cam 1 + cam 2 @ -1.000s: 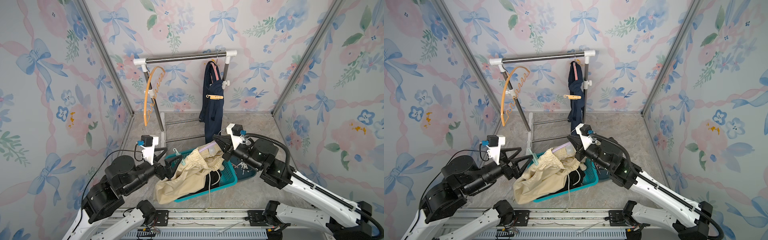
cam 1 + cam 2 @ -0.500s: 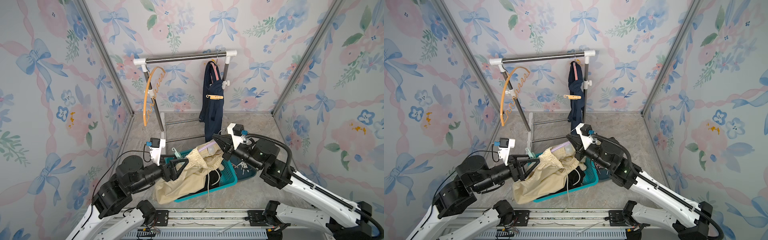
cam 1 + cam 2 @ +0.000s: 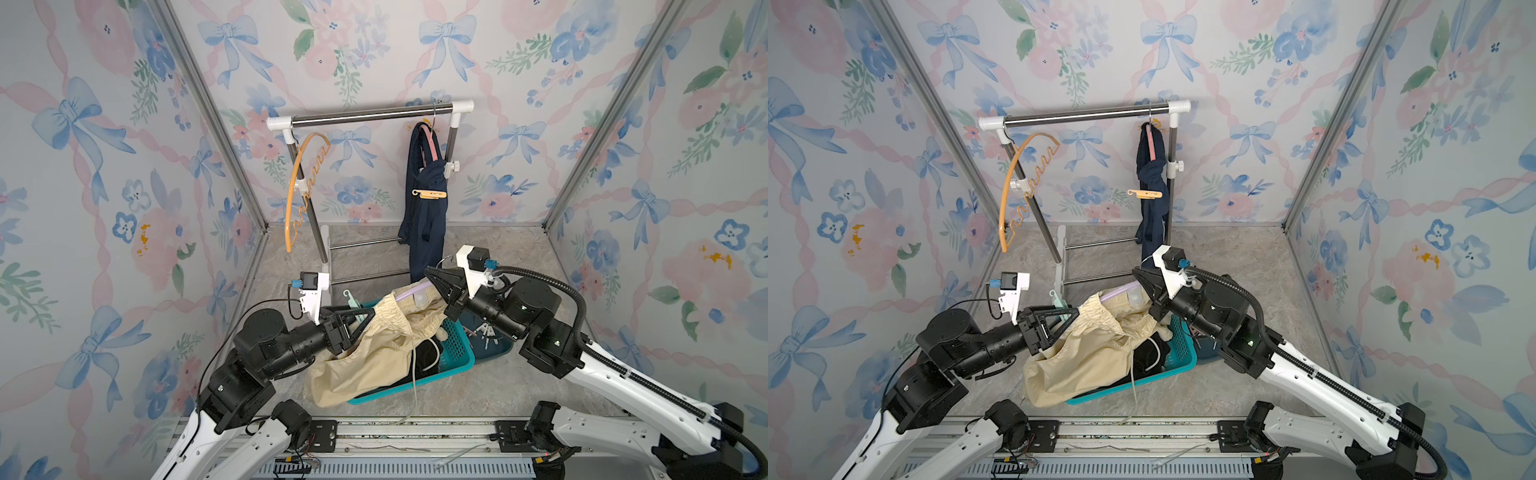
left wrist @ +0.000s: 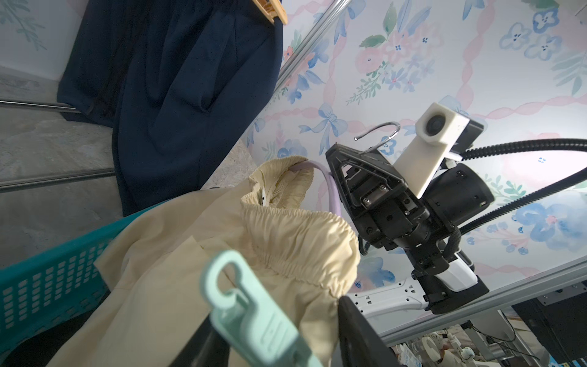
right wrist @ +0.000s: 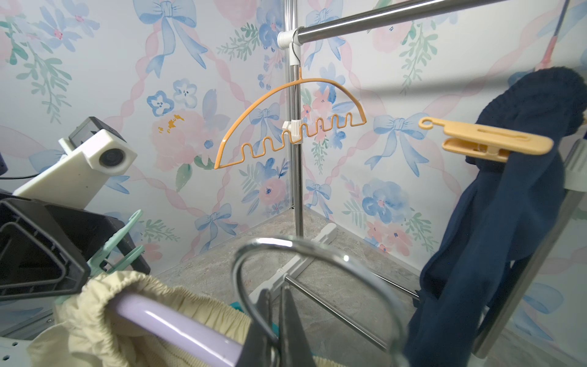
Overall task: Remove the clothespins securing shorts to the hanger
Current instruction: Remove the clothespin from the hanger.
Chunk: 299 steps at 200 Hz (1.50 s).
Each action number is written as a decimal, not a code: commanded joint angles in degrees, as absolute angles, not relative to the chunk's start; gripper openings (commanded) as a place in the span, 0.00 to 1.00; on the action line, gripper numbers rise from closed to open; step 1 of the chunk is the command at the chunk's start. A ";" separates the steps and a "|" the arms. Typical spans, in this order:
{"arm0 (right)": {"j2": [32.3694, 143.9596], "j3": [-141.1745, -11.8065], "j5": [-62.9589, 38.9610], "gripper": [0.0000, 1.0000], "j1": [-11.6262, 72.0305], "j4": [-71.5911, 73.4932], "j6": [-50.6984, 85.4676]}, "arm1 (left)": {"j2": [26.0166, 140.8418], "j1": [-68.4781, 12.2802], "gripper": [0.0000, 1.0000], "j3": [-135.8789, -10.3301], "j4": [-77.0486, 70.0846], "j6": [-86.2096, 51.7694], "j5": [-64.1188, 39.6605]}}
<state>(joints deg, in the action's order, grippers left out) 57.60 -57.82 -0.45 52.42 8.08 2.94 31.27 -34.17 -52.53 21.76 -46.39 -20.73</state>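
Cream shorts point(image 3: 374, 353) hang from a lilac hanger point(image 5: 165, 321) over the teal basket point(image 3: 457, 349). My right gripper point(image 3: 428, 272) is shut on that hanger's metal hook point(image 5: 317, 251). A mint green clothespin point(image 4: 254, 311) clips the cream waistband at the hanger's left end. My left gripper point(image 3: 368, 313) is open with one finger on each side of the clothespin. A gap still shows at one finger point(image 4: 355, 333). Navy shorts point(image 3: 424, 216) hang from a pink hanger point(image 3: 432, 145) on the rail, pinned by a light orange clothespin point(image 3: 430, 194). Black shorts point(image 3: 424, 353) lie in the basket.
The metal clothes rail point(image 3: 370, 114) stands at the back, with an empty orange hanger point(image 3: 303, 187) on its left post. A dark blue bin point(image 3: 486, 332) holding white clothespins sits to the right of the basket, under my right arm. Floral walls close in three sides.
My left arm has reached to the right, up to the cream waistband, and its jaws have narrowed around the mint clothespin. The right gripper has kept its hold and place.
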 commanded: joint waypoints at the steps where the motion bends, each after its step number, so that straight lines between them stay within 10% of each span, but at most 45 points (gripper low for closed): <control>1: 56.58 -57.52 -1.09 0.00 51.83 11.52 3.24 | 30.15 -32.48 0.55 -50.93 15.11 -49.47 -24.79; 60: 56.69 -57.61 -1.05 0.00 51.86 11.43 3.23 | 30.45 -30.50 0.63 -50.14 12.93 -51.99 -26.69; 252: 56.68 -57.40 -1.15 0.00 51.99 10.29 2.94 | 30.47 -26.83 0.00 -49.22 12.50 -54.50 -25.78; 299: 56.24 -56.85 -1.04 0.00 51.99 8.37 2.82 | 31.28 -26.72 0.00 -53.80 16.26 -49.62 -22.91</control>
